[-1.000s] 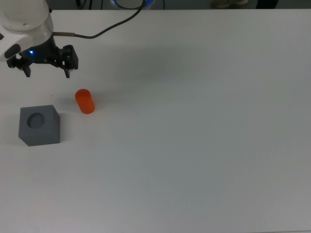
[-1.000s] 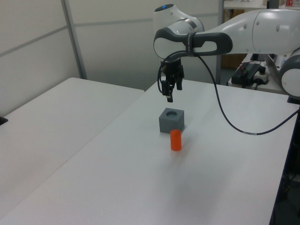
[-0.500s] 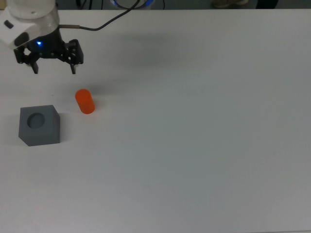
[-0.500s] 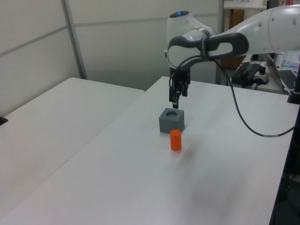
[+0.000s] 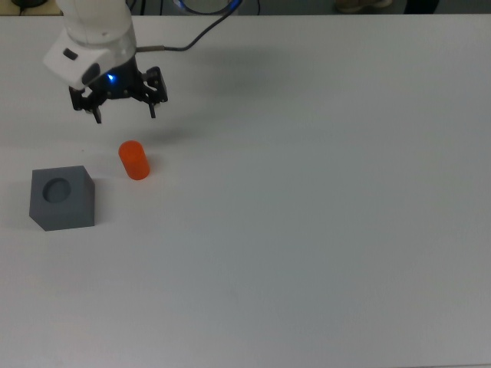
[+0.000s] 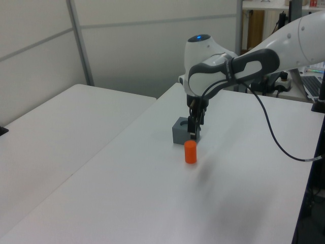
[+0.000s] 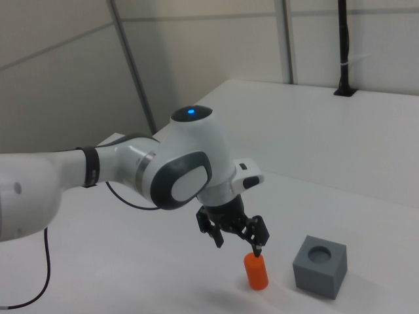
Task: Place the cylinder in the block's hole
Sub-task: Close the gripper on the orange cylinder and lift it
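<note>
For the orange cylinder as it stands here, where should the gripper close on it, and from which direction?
Probably from straight above, closing on the curved sides of the cylinder near its upper half. It stands upright and free on the table, apart from the block, so both sides are clear. The gripper hangs open above the table, not yet over it.

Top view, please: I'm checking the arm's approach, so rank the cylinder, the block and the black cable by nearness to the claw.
1. The cylinder, just below the claw in the top view.
2. The black cable, toward the top view's upper right, running to the arm.
3. The block, toward the top view's lower left.
</note>
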Tool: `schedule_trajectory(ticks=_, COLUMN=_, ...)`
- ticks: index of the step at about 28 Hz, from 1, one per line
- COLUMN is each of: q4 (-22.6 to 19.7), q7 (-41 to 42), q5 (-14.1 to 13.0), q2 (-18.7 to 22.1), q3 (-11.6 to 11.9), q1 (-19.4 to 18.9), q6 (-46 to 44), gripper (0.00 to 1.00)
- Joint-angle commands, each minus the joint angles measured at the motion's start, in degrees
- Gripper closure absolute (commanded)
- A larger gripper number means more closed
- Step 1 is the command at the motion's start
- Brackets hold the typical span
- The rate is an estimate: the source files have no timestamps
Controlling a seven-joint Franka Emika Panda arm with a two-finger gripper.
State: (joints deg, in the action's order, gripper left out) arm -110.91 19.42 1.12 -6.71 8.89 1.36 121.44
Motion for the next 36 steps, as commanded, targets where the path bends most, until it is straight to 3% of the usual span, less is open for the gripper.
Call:
schedule_trajectory(ticks=1, q4=-0.36, q7=0.71, q5=-0.59, q2=-3.48, q3=-1.33, q1=-0.05, q6=4.42, gripper=0.0)
schedule_trajectory(ticks=14, q4=2.97, q7=0.44, q5=-0.06, q2=-9.2, q3=-1.42, q1=0.39, q6=5.83, gripper=0.0)
schedule_trajectory(ticks=22, q4=3.86, q7=0.53, q5=0.38, q2=-10.6, q3=-1.42, q1=0.4, q6=6.0, gripper=0.01)
schedule_trajectory(ticks=25, q4=4.55, q7=0.53, q5=0.38, q2=-11.31, q3=-1.42, q1=0.4, q6=6.0, gripper=0.14)
schedule_trajectory(ticks=26, q4=5.43, q7=0.53, q5=0.38, q2=-11.75, q3=-1.42, q1=0.4, q6=5.92, gripper=0.27)
schedule_trajectory(ticks=29, q4=5.61, q7=0.53, q5=0.29, q2=-12.01, q3=-1.42, q1=0.48, q6=5.92, gripper=0.49)
schedule_trajectory(ticks=36, q4=5.7, q7=0.45, q5=0.03, q2=-11.93, q3=-1.42, q1=0.48, q6=5.83, gripper=0.94)
